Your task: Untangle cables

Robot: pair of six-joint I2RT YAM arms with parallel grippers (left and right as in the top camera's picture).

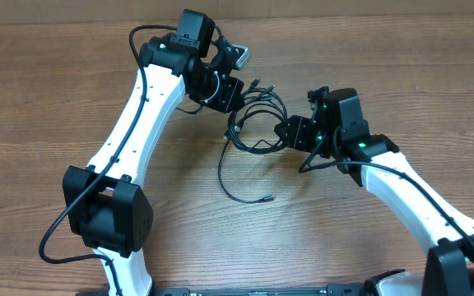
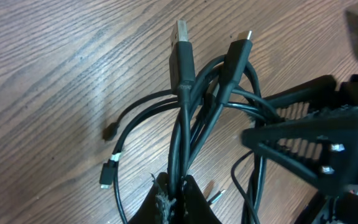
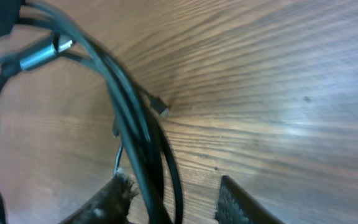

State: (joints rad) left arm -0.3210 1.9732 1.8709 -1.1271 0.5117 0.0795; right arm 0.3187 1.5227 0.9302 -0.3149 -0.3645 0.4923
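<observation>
A tangle of black cables (image 1: pixel 257 123) hangs above the wooden table between my two arms, with one loose end trailing toward the front (image 1: pixel 268 198). My left gripper (image 1: pixel 239 97) is shut on the cables (image 2: pixel 185 124); a USB-A plug (image 2: pixel 182 31) and a smaller plug (image 2: pixel 241 46) point away from its fingers (image 2: pixel 174 198). My right gripper (image 1: pixel 280 133) is open, and several cable strands (image 3: pixel 138 134) pass between its fingers (image 3: pixel 176 202), close to the left finger.
The wooden table (image 1: pixel 56 99) stretches bare to the left and far right. Small loose plugs (image 2: pixel 106 174) hang above the wood beside the bundle. The right gripper's body (image 2: pixel 316 137) sits close to the bundle in the left wrist view.
</observation>
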